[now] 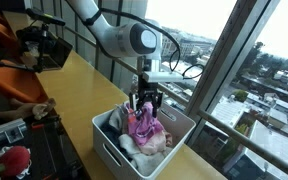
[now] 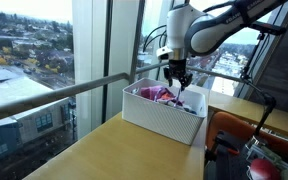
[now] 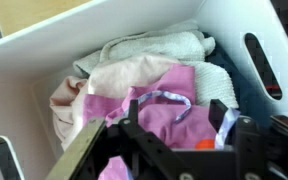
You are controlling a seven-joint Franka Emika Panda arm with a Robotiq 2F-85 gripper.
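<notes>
So the claw point(image 1: 147, 103) hangs at a tilt over a white basket point(image 1: 109, 150) that sits on a wooden table point(image 1: 74, 85) right by the big window. The basket is stuffed with laundry, and the pink cloth point(image 1: 142, 127) is the piece on top, bunched up into a little peak under the claw. In the first exterior view the fingertips seem to sit right at the top of that peak, but the second shows a gap between them and the pink cloth, with the rest of the pink cloth draped down into the pile below. As far as I can make out the jaws are spread apart, not pinched together, and I don't see them clamped on anything. The pink stuff just sits under them. The wrist view backs that up: the pink cloth point(image 3: 174, 115) fills the middle of the picture right in front of the fingers, with a pale purple loop or strap on it, and a bit of pink shows down low between the claw's dark parts. Behind it lie a cream cloth point(image 3: 94, 90) and a grey-white cloth point(image 3: 154, 48) toward the basket's far wall, and a handle slot point(image 3: 256, 65) shows in the side wall. From the other side the pink cloth point(image 2: 162, 94) only just pokes above the rim, under the claw point(image 2: 178, 82).
</notes>
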